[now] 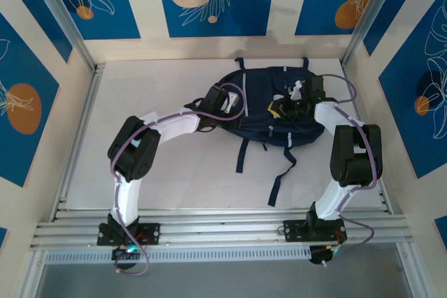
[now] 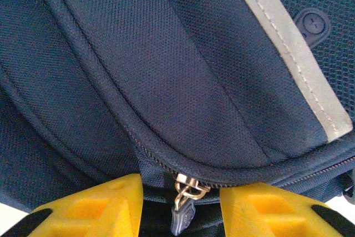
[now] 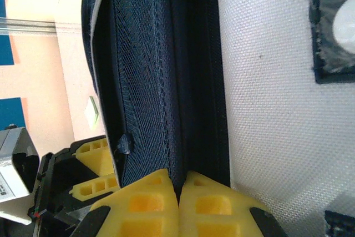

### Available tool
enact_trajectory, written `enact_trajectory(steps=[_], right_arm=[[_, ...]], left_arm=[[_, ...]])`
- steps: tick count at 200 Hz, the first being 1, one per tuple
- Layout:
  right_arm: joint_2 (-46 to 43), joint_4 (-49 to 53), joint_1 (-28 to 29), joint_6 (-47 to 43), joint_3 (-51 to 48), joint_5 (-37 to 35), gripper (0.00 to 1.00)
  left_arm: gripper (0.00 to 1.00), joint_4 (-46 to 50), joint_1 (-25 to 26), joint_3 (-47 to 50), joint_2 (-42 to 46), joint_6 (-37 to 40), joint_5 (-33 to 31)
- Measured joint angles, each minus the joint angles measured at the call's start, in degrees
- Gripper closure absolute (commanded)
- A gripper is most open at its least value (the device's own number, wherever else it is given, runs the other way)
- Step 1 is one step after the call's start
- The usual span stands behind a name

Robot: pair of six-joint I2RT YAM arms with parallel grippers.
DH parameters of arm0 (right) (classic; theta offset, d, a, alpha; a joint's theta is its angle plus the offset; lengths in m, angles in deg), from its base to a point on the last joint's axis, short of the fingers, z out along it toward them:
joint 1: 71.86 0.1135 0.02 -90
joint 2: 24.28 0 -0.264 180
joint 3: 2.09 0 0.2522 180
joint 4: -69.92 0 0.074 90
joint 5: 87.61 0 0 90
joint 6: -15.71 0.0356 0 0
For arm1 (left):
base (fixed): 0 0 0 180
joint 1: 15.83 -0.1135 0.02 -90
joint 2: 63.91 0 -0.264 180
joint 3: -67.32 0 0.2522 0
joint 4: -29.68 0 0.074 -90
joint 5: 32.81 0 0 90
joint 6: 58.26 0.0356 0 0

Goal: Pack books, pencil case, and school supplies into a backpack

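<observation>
Left jaws are apart, one yellow pad (image 2: 89,209) on each side of the zipper pull (image 2: 184,206). The pull hangs in the gap and neither pad is touching it as far as I can see. The zip above it looks closed along that curved seam. Further out toward 1 o'clock there's the grey stripe (image 2: 288,65) and a little snap stud (image 2: 313,23) on the mesh.

Right jaws are squeezed together on a thin dark seam of the backpack (image 1: 262,113), pads nearly meeting with just fabric between them. At 3 o'clock of that seam is a white patch (image 3: 277,98), and at 9 o'clock a navy mesh panel (image 3: 141,81).

From the top camera, the backpack lies flat on the tabletop (image 1: 154,82), up around 12 o'clock from the arm bases. The left jaws are at its 9 o'clock edge and the right jaws near its middle. Its straps (image 1: 279,172) trail off toward 6 o'clock.

As for what's inside the bag, can't tell. Nothing here shows the inside, so whatever it holds is hidden by the fabric.
</observation>
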State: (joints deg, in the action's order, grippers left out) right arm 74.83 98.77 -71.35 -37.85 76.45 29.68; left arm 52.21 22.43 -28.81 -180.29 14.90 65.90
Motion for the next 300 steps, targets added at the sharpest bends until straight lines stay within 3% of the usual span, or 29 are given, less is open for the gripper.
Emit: enact_trajectory(steps=[63, 77, 90, 142, 197, 260, 281, 300], right_arm=[[0.0, 0.46, 0.0, -0.02, 0.0, -0.02, 1.0], [0.0, 0.7, -0.13, 0.0, 0.0, -0.02, 1.0], [0.0, 0.94, -0.17, -0.02, 0.0, -0.02, 1.0], [-0.11, 1.31, -0.33, -0.46, 0.0, 0.0, 1.0], [-0.33, 5.49, -0.39, -4.07, 0.59, -0.31, 1.0], [2.45, 13.88, -1.16, -4.83, 9.16, -1.97, 1.0], [3.23, 13.6, -1.31, -4.22, 10.49, -2.29, 0.89], [2.78, 12.26, -1.31, -2.62, 10.73, -3.58, 0.65]], left_arm=[[0.7, -1.68, -0.04, 0.7, -1.57, -2.49, 1.36], [0.81, -2.78, -0.15, 1.64, -1.55, -3.63, 1.95], [1.0, -3.85, -0.24, 2.78, -1.53, -4.44, 2.29], [1.0, -3.13, -0.7, 3.56, -0.22, -3.58, 3.02], [1.0, 7.54, -0.74, 1.95, 7.1, 4.17, 4.24], [1.0, 14.71, 2.32, -0.68, 9.49, 8.68, 8.85], [1.0, 16.48, 3.39, -2.73, 9.03, 8.63, 10.03], [1.0, 18.4, 4.61, -5.86, 7.58, 8.22, 10.8]])
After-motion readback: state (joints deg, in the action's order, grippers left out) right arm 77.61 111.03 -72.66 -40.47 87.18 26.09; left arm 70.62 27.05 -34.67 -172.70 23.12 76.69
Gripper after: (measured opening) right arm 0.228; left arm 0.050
